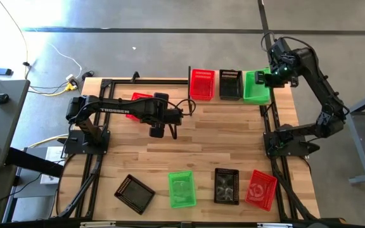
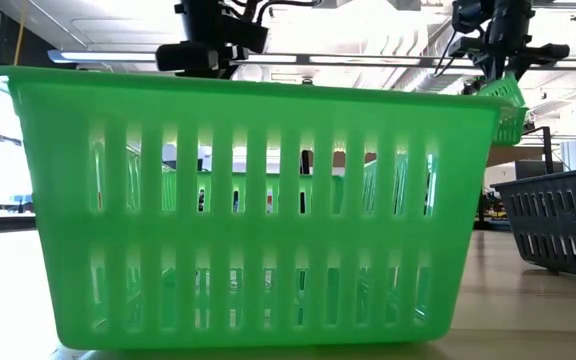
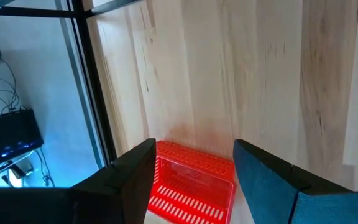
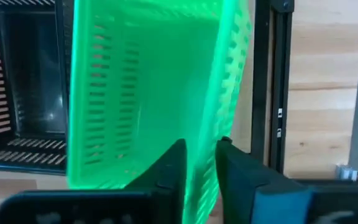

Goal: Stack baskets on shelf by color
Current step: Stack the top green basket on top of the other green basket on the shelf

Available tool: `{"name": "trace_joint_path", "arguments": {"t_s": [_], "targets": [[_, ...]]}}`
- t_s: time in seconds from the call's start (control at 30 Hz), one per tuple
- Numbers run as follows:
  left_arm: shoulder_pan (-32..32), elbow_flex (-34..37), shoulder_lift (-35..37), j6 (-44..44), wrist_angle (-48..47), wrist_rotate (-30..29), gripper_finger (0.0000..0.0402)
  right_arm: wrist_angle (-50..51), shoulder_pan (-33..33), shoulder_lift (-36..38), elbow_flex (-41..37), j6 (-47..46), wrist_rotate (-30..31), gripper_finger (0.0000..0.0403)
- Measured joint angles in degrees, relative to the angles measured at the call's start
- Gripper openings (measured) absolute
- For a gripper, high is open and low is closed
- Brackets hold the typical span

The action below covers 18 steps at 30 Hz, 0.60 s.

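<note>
On the shelf (image 1: 233, 101) at the table's far edge we count three stacks in a row: red basket (image 1: 202, 84), black basket (image 1: 230, 83), green basket (image 1: 256, 87), sides nearly touching; how many are nested in each we cannot tell. The right gripper (image 4: 199, 163) sits at the green one's rim, that basket's wall between its two fingers, which stand narrowly apart around it; whether they press it we cannot tell. The green basket lies at the shelf's right end, beside the black frame post. Along the near edge we count four loose baskets: a black one tilted (image 1: 134, 192), a green one (image 1: 182, 189), another black (image 1: 226, 185), a red one (image 1: 260, 189). One more red basket (image 3: 192, 185) lies under the left arm. The left gripper (image 1: 163, 131) hangs over bare planks at mid-table, jaws half open, holding nothing.
</note>
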State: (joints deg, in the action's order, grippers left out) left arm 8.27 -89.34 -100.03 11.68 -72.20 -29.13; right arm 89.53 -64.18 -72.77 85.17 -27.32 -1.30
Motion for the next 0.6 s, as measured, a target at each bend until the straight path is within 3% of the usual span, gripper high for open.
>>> {"name": "trace_joint_path", "arguments": {"t_s": [0.2,0.6], "targets": [[0.0,0.0,0.0,0.5,0.0,0.0,0.0207,-1.3,0.0,0.0,0.0,2.2,4.1,0.0098],[0.0,0.0,0.0,0.5,0.1,-0.2,0.0207,0.4,0.0,0.0,-1.2,-2.3,7.4,0.0085]]}}
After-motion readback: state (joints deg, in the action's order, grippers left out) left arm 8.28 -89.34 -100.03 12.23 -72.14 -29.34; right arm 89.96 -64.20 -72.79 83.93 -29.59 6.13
